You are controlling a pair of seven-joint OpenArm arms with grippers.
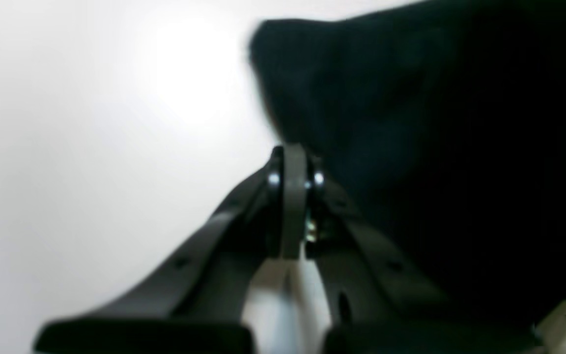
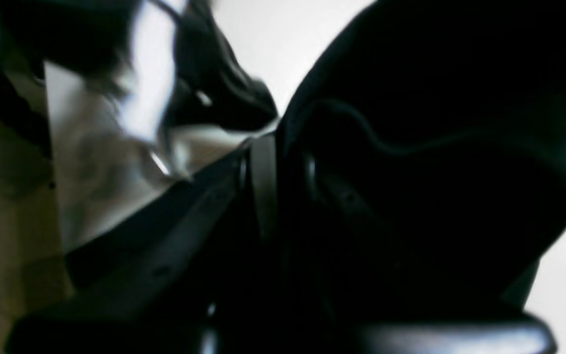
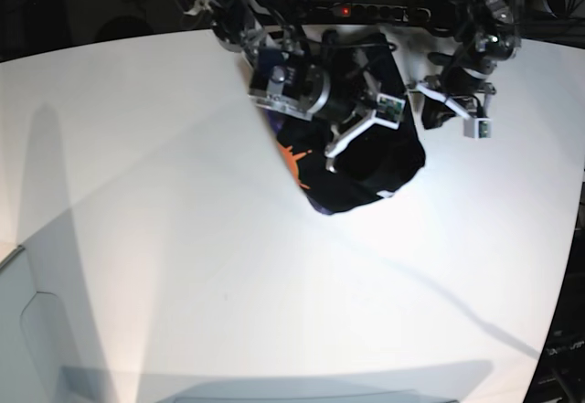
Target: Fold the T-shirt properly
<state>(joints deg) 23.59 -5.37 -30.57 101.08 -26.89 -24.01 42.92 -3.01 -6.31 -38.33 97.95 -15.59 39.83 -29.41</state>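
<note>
**Base view: black T-shirt bunched at the far side of the counter, right claw gripping it**

Base view: T-shirt [image 3: 366,161] heaped in a dark crumpled mound on the white counter [image 3: 183,266], toward the far edge, near the middle. Orange patch [image 3: 292,156] showing on the mound's left flank, with a purplish edge low down beside it. Right claw [image 3: 343,133] held up above the mound, arm reaching in from the far left. Left claw [image 3: 457,115] off to the mound's right, just beside the cloth, over bare counter; contact with the fabric not clear from here.

Right wrist view, blurred: right claw [image 2: 268,162] nearly closed, pinching a fold of the T-shirt [image 2: 435,147]. Black cloth draped over the right-hand finger and filling most of the picture's right half, a curved hem line running across it. White counter visible beyond.

Left wrist view, also blurred: left claw [image 1: 294,162] fully closed, pale fingertips pressed together. Nothing discernible between them. T-shirt [image 1: 410,123] lying just beyond and to the right of the tips, dark against the bright counter [image 1: 91,123]. Whether the tips touch the cloth edge: cannot tell.
</note>
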